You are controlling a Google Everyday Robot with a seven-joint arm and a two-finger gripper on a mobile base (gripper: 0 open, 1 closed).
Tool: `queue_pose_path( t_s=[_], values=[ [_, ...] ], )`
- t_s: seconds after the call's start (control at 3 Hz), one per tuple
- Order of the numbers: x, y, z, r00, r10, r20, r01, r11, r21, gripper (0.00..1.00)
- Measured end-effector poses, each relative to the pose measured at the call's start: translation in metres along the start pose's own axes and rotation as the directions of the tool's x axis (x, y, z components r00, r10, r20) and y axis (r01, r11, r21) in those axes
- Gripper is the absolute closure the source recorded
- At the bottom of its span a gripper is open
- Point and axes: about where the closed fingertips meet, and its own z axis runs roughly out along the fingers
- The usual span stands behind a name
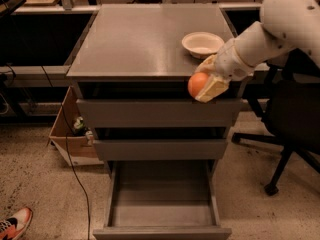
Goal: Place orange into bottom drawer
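Note:
The orange (197,84) is a small round fruit held in my gripper (206,84), whose cream fingers (214,87) are shut on it. The gripper hangs in front of the grey cabinet's top edge at the right, just off the top surface and above the top drawer's front. The bottom drawer (161,220) is pulled open below, a deep grey tray with nothing in it. My white arm reaches in from the upper right.
A shallow cream-white bowl (202,43) sits on the cabinet top (135,39) at the right. The two upper drawers (160,114) are closed. A cardboard box (67,134) and a cable lie left of the cabinet. A black chair (290,129) stands right. A shoe (12,224) is bottom left.

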Motion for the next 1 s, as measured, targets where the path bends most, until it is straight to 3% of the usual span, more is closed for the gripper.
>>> queue_pose_path(
  t_s=[0.33, 0.67, 1.0],
  values=[
    [0.006, 0.003, -0.004, 1.000, -0.002, -0.003, 0.002, 1.0000, 0.000, 1.00],
    [0.006, 0.000, -0.001, 0.994, 0.000, 0.111, 0.004, 0.9993, -0.037, 1.00],
    [0.015, 0.006, 0.016, 0.965, 0.036, 0.261, -0.021, 0.9980, -0.060, 1.00]
  ],
)
